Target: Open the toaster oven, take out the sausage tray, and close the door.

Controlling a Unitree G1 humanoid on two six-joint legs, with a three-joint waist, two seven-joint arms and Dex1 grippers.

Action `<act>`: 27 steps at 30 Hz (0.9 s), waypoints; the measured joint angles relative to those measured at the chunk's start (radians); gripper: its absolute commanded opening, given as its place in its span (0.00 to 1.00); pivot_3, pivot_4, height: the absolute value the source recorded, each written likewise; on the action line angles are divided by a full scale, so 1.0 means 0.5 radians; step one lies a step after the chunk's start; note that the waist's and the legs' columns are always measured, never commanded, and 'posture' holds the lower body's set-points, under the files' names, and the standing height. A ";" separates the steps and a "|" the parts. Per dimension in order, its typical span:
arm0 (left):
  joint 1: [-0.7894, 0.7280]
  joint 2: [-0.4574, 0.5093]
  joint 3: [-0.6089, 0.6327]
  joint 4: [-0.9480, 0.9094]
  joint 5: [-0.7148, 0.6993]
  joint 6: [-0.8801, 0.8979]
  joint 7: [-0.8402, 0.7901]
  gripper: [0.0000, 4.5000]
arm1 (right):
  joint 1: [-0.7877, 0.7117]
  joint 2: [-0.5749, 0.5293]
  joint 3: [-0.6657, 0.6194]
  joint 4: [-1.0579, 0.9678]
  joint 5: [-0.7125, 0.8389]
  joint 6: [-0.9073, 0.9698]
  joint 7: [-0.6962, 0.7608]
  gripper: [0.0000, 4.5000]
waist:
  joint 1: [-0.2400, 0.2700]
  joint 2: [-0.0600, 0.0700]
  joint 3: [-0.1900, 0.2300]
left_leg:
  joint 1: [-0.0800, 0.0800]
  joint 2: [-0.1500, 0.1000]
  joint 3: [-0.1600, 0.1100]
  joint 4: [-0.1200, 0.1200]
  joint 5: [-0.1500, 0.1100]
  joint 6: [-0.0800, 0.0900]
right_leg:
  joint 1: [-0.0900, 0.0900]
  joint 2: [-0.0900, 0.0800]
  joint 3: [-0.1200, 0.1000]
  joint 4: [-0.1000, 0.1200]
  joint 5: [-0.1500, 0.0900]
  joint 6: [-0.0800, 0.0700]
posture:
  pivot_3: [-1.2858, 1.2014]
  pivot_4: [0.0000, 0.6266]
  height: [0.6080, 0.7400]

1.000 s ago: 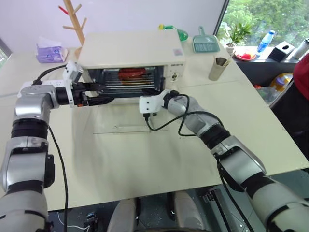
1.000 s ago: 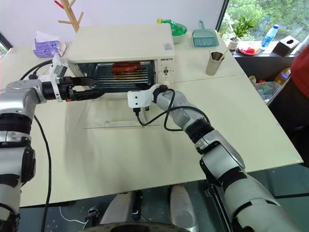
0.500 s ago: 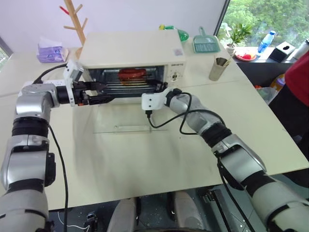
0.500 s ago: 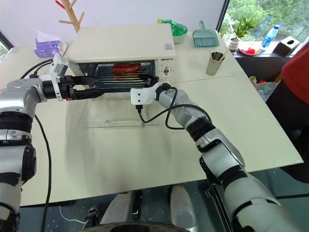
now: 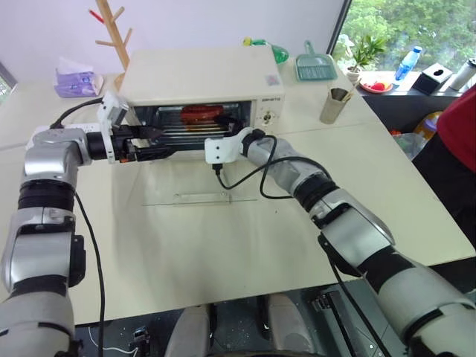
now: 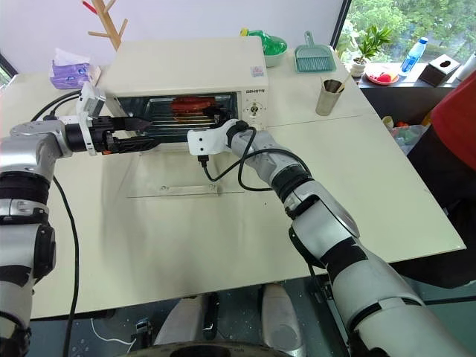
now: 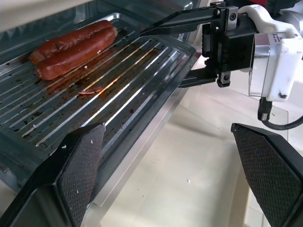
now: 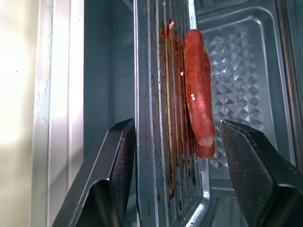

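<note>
Toaster oven (image 5: 201, 74) sits on the worktop (image 5: 223, 238) w/ its door (image 6: 175, 178) dropped flat in front, glass lying on the surface. Sausage tray (image 7: 94, 94) is inside the oven's open mouth, front edge poking a bit past the opening, two reddish-brown sausages (image 7: 73, 47) lying side by side toward the back of its ribbed base. My left gripper (image 7: 170, 175) hangs at the oven's left front corner, jaws spread wide, released, one finger just by the tray's near rim, not gripping anything. My right gripper (image 8: 177, 175) is at the oven mouth toward the knob-panel side, jaws part open and straddling the tray's front edge, one finger above and one below; not clenched on it as far as I can see. Right of the oven: a cup w/ sticks (image 5: 335, 104); behind it a green dustpan (image 5: 312, 67). Left of the oven: purple tissue pack (image 5: 74, 80) and a wooden rack (image 5: 111, 30).
</note>
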State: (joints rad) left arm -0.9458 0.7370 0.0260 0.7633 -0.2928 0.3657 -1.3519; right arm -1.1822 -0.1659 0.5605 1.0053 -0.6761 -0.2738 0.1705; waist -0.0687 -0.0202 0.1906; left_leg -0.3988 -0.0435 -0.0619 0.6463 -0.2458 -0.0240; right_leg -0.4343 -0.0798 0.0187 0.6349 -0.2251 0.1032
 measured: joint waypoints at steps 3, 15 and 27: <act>-0.001 0.000 0.000 0.000 0.000 0.000 0.001 1.00 | 0.002 0.000 0.018 0.018 -0.012 -0.016 -0.004 0.13 | -0.001 0.000 0.000 | 0.000 0.000 0.000 0.000 0.000 0.000 | 0.000 0.000 0.000 0.000 0.000 0.000 | 0.52 0.24 1.00; -0.021 -0.001 0.000 0.001 0.001 0.000 -0.007 1.00 | 0.034 -0.023 0.023 -0.028 -0.013 -0.029 -0.009 0.13 | 0.000 0.000 0.000 | -0.001 0.000 0.000 0.000 0.000 0.000 | -0.002 0.000 0.001 0.001 0.000 0.000 | 0.52 0.24 1.00; -0.058 -0.007 -0.004 0.045 0.020 -0.002 -0.029 1.00 | 0.095 -0.045 0.020 -0.124 -0.011 -0.029 0.005 0.00 | -0.001 0.000 0.000 | 0.000 0.000 0.001 0.000 0.000 0.000 | -0.001 0.001 0.001 0.002 0.000 0.000 | 0.52 0.24 1.00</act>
State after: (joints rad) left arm -0.9746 0.7337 0.0241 0.7856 -0.2830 0.3646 -1.3665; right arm -1.1345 -0.1884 0.5707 0.9436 -0.6816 -0.2885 0.1730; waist -0.0693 -0.0204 0.1905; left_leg -0.3989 -0.0437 -0.0616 0.6464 -0.2458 -0.0241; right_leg -0.4351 -0.0795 0.0190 0.6358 -0.2251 0.1032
